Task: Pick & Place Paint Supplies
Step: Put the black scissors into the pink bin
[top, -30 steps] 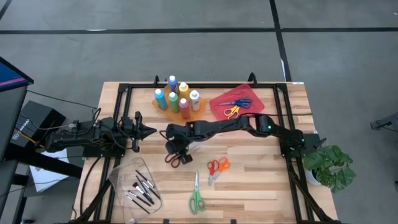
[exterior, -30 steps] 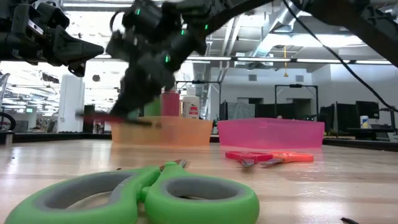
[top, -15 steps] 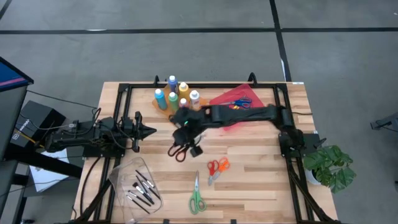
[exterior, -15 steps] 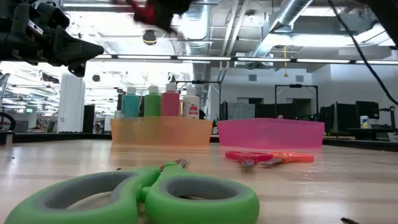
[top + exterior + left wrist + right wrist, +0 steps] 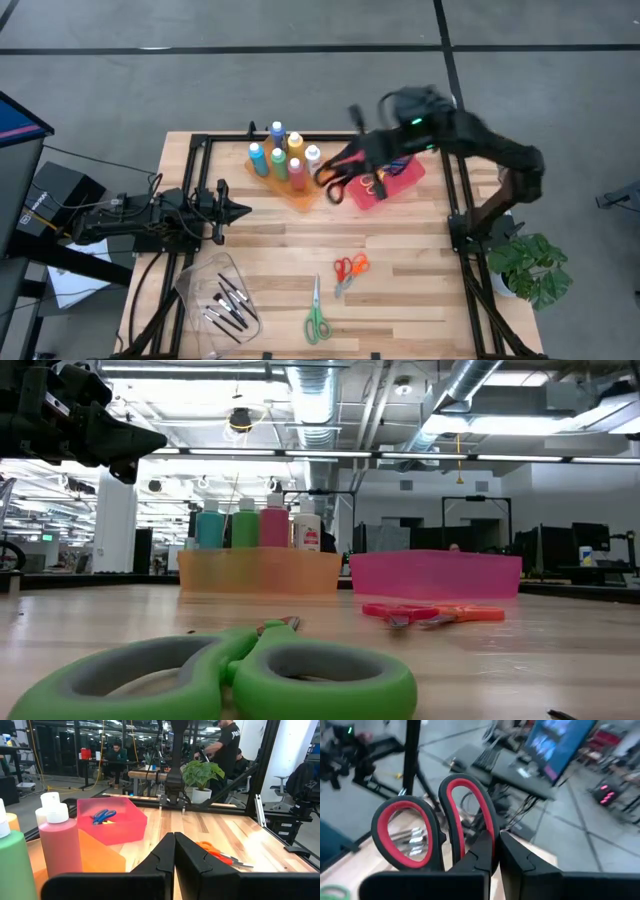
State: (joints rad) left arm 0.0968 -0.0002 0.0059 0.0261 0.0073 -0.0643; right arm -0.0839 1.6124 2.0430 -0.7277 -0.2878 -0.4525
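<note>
My right gripper (image 5: pixel 352 170) hovers high over the left end of the red tray (image 5: pixel 400 180), shut on scissors with red-and-black handles (image 5: pixel 332 180). In the right wrist view these scissors (image 5: pixel 435 827) stick out ahead of the gripper (image 5: pixel 495 851). Blue scissors (image 5: pixel 102 815) lie in the red tray. Orange scissors (image 5: pixel 350 268) and green scissors (image 5: pixel 316 318) lie flat on the table. Paint bottles (image 5: pixel 283 157) stand in the orange tray. Brushes (image 5: pixel 228 303) lie in the clear tray. My left gripper (image 5: pixel 238 210) waits shut at the table's left side. My right gripper pinches the red-handled scissors between its two fingers (image 5: pixel 482 854) just behind the handle loops (image 5: pixel 465 815), where handles meet blades. The fingers come from the table's right, slanting down. The scissors are lifted clear, handle loops (image 5: pixel 328 182) pointing toward the table's left.
The orange tray (image 5: pixel 300 188) of bottles stands just left of the red tray, close under the held scissors. A black frame (image 5: pixel 200 150) runs round the table's edges. A potted plant (image 5: pixel 530 265) stands off the right edge. Bare wood lies mid-table.
My right gripper has lifted the red-handled scissors off the middle of the table and swung them up and toward the far right, from beside the left gripper to above the red tray's left end. The scissors now hang clear of the table.
</note>
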